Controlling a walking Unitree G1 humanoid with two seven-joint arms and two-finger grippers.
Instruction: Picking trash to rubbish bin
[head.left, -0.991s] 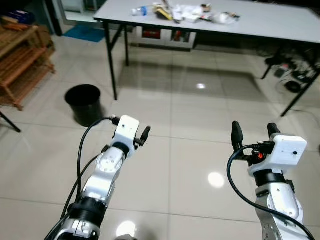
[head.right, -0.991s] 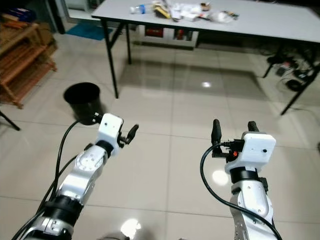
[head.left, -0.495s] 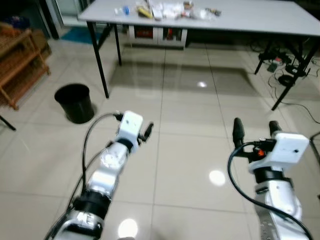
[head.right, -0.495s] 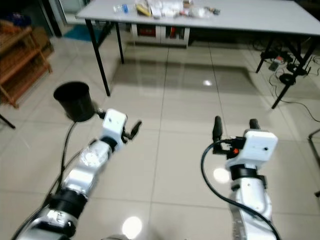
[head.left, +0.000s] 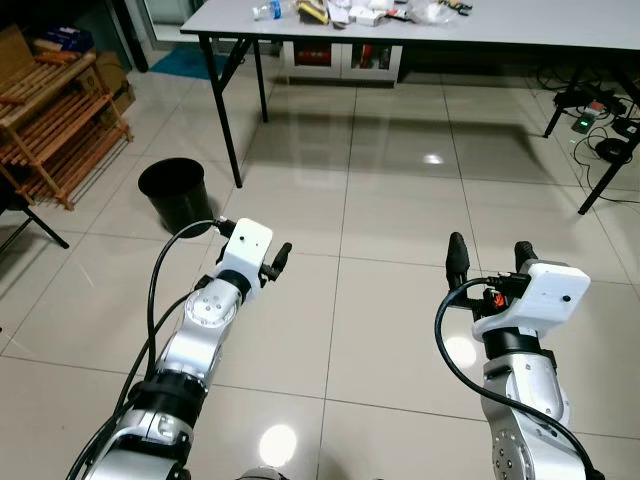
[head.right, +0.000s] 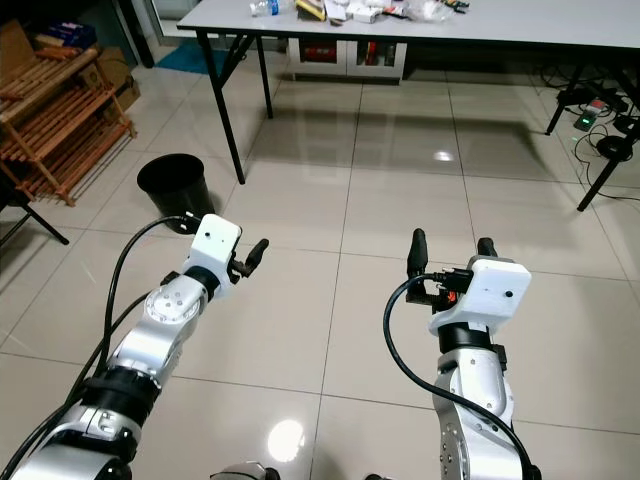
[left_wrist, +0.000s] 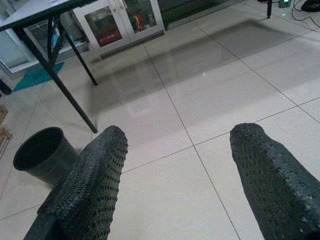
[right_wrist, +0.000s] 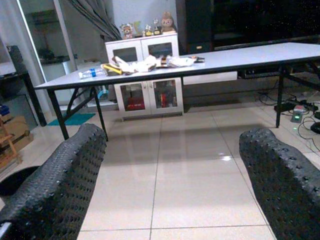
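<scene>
A heap of wrappers and paper trash (head.left: 365, 12) lies with a plastic bottle (head.left: 268, 10) on the long grey table (head.left: 540, 25) far ahead. The black rubbish bin (head.left: 174, 192) stands on the floor by the table's left leg. My left gripper (head.left: 279, 260) is held out over the tiles, just right of the bin and nearer to me, open and holding nothing. The left wrist view has the bin (left_wrist: 40, 155) beside one finger. My right gripper (head.left: 490, 258) is raised at the right, open and holding nothing, pointing toward the table (right_wrist: 240, 55) and the trash (right_wrist: 145, 62).
A wooden rack (head.left: 60, 120) stands at the left. A white cabinet (head.left: 345, 60) stands behind the table, whose black legs (head.left: 228, 120) reach the floor. Cables and a power strip (head.left: 600, 120) lie at the right. Glossy tiled floor (head.left: 380, 230) stretches from me to the table.
The whole picture has shifted as the camera moved; the table top now sits at the frame's upper edge. Both arms keep much the same pose, fingers still open.
</scene>
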